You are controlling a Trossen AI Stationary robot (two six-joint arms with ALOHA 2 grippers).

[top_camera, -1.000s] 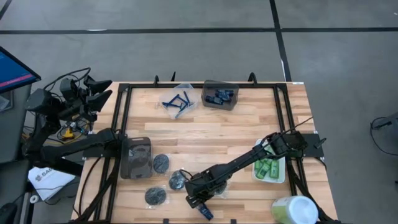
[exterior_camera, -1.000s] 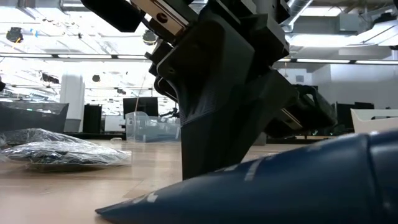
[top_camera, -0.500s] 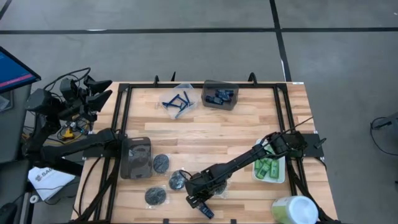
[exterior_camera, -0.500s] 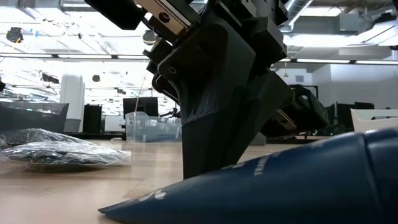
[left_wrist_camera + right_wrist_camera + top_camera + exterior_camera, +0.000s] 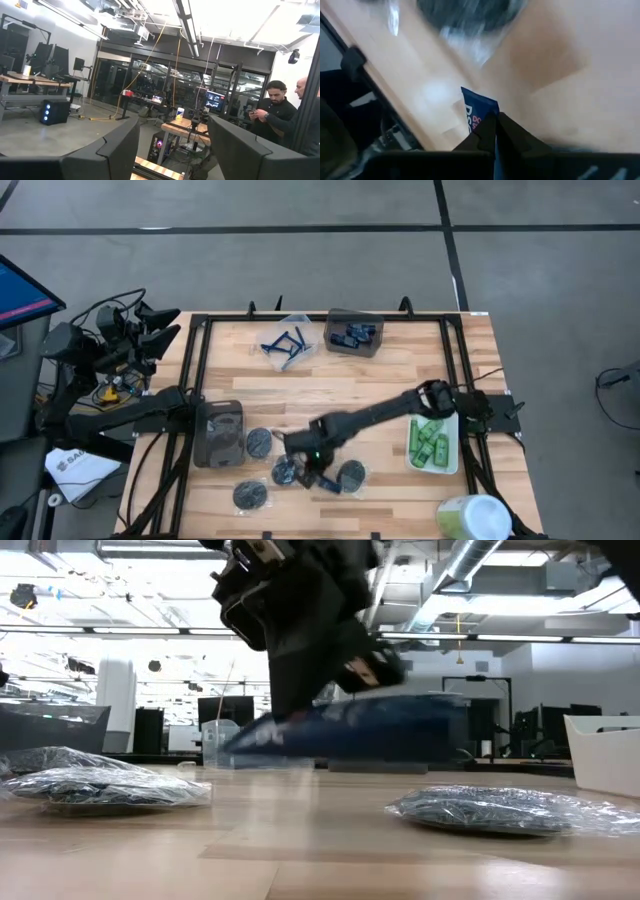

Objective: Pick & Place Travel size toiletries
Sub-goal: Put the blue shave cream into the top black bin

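My right gripper (image 5: 312, 468) hangs over the table's near middle, shut on a dark navy tube (image 5: 345, 730) that also shows in the right wrist view (image 5: 479, 111). Around it, dark discs in clear wrap (image 5: 350, 475) (image 5: 285, 472) (image 5: 250, 496) lie flat on the wood. Green mini bottles (image 5: 430, 442) lie in the white tray. Blue razors (image 5: 284, 342) sit in the clear bin and more navy tubes (image 5: 353, 333) in the grey bin at the far edge. My left gripper (image 5: 172, 160) waits open at the table's left edge, facing the room. My right gripper pinches the navy tube between its two fingers (image 5: 506, 134), which come down at it from above. The tube's flat printed end (image 5: 476, 107) sticks out past the fingertips. In the low view the tube (image 5: 400, 725) is lifted clear and lies about level above the table.
A dark grey bin (image 5: 220, 432) stands near my left arm. The white tray (image 5: 455, 465) and the large pale-green-topped tub (image 5: 470, 518) are at the near right. Wrapped discs (image 5: 100, 785) (image 5: 490, 808) lie on either side below the tube. People stand in the room beyond.
My right gripper has risen from the near edge and moved toward the far and left side, carrying the navy tube. The tube lay on the table by the near edge; it is now lifted clear. A wrapped disc that the arm covered now shows.
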